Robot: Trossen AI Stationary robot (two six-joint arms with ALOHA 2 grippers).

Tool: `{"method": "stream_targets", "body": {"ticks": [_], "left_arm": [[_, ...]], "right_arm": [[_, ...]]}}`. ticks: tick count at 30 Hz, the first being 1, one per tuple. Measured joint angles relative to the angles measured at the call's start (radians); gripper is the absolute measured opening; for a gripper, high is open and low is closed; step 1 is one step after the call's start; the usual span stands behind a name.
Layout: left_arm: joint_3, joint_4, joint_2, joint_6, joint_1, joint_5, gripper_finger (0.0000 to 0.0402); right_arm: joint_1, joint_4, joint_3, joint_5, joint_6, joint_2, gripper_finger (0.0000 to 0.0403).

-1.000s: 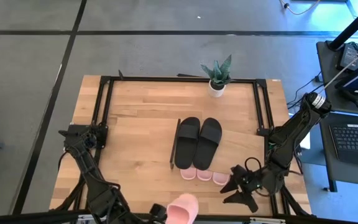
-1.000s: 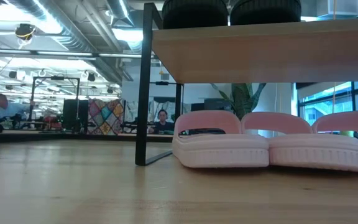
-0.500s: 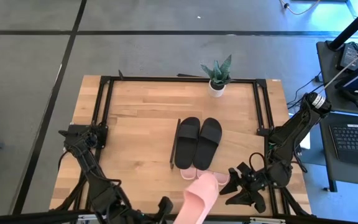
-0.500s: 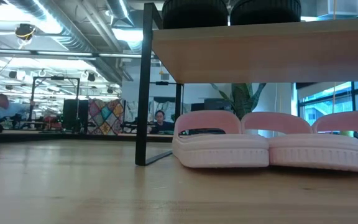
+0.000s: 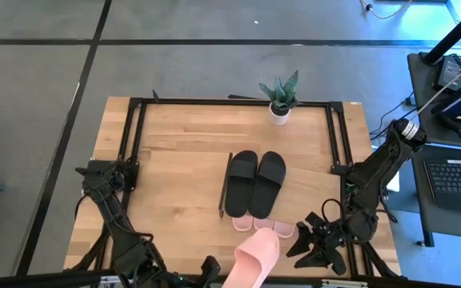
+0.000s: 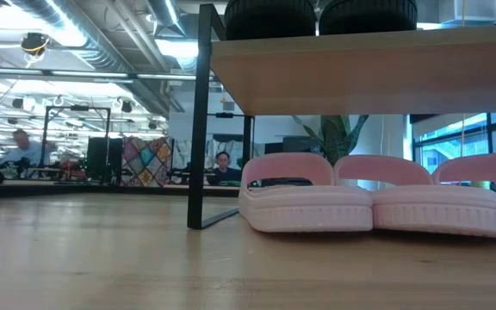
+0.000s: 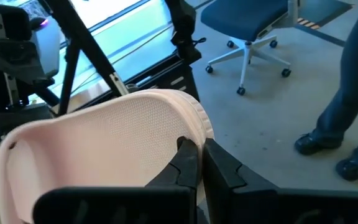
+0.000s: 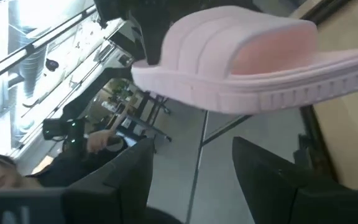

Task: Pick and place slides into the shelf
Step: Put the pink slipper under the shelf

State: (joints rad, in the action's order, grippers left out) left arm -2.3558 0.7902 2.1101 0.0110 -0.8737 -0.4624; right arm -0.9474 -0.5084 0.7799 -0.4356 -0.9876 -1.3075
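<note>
Pink foam slide [image 5: 256,256], pinched in our left hand [image 7: 201,163], is crossing the counter's near edge; our spread right hand [image 5: 317,248] is waiting to receive it.

The left gripper [image 5: 212,268] sits at the table's near edge, its arm folded low, fingers [image 7: 188,163] pinched shut on a pink slide [image 5: 256,256]. The right gripper [image 5: 310,246] hovers near the near right corner, fingers spread apart.

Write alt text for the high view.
Left pincer holds a pink slide at the table's near edge, the open right pincer beside it. Black slides top the shelf, pink ones beneath.
</note>
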Motion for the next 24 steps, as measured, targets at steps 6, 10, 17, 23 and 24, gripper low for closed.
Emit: {"method": "stream_targets", "body": {"ticks": [6, 10, 17, 23, 24], "left_arm": [[0.0, 0.0, 0.0, -0.002, -0.023, 0.004, 0.0], [0.0, 0.0, -0.001, -0.009, -0.032, 0.004, 0.0], [0.0, 0.0, -0.001, -0.009, -0.031, 0.008, 0.0], [0.0, 0.001, -0.001, -0.009, -0.031, 0.008, 0.0], [0.0, 0.001, -0.001, -0.009, -0.031, 0.008, 0.0]], "right_arm": [[-0.018, 0.028, 0.0, -0.016, 0.003, 0.0, 0.0218], [-0.012, 0.028, 0.0, -0.061, 0.028, 0.0, 0.0218], [0.05, 0.023, 0.0, -0.07, 0.03, 0.0, 0.0218], [0.111, 0.011, 0.013, -0.041, 0.059, 0.0, 0.0218], [0.122, 0.011, 0.019, -0.027, 0.072, 0.0, 0.0218]]}}
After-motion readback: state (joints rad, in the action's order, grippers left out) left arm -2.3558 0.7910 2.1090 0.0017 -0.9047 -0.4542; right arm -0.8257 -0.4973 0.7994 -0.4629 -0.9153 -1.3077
